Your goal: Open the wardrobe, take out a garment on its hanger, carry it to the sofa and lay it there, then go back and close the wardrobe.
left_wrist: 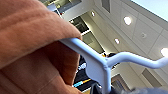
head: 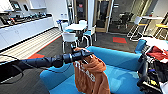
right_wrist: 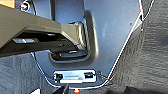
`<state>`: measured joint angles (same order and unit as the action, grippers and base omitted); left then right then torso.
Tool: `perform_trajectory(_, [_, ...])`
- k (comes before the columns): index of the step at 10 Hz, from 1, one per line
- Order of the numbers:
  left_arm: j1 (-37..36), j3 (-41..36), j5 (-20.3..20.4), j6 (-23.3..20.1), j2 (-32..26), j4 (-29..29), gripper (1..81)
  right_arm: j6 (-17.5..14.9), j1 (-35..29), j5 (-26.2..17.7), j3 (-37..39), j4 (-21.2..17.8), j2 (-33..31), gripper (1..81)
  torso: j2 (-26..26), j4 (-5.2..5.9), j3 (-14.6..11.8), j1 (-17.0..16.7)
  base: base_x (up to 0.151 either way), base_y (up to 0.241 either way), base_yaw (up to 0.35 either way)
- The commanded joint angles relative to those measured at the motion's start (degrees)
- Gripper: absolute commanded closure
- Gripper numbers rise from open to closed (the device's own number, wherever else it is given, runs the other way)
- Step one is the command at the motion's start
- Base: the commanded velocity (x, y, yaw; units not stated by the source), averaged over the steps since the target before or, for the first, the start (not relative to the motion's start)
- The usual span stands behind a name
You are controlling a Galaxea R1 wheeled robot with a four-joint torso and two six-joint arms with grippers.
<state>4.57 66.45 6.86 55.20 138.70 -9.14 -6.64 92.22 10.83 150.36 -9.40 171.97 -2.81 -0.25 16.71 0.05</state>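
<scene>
The orange garment (head: 91,73) with white lettering hangs over the seat of the bright blue sofa (head: 120,75), its lower part draping toward the cushion. My left arm reaches in level from the left, and my left gripper (head: 84,54) is shut on the hanger at the garment's top. In the left wrist view the thin white hanger (left_wrist: 100,65) runs close by, with the orange garment (left_wrist: 30,37) bunched over one of its arms and the ceiling behind it. The right wrist view looks down on my own dark base and grey carpet (right_wrist: 155,50).
A white table (head: 75,26) with white chairs (head: 69,37) stands beyond the sofa. A long white counter (head: 25,28) runs along the left wall. Red and white cloth (head: 157,52) and dark gear (head: 150,75) crowd the sofa's right end. Stools (head: 136,26) stand at the back right.
</scene>
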Motion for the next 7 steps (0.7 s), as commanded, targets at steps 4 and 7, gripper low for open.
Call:
perform_trajectory(4, [-15.9, 5.3, 4.2, -0.5, 6.3, 0.2, 81.1, -0.2, -0.8, -4.1, -0.3, 0.0, 0.0, 1.0, 0.0, 0.00, 5.7, 0.0, 0.000, 0.000, 0.000])
perform_trajectory(7, [-19.5, 9.4, 3.1, 1.8, 11.7, 0.5, 81.1, -0.2, -1.2, -4.1, -0.2, -0.1, 0.2, 1.0, 0.0, 0.00, 4.8, 0.0, 0.000, 0.000, 0.000])
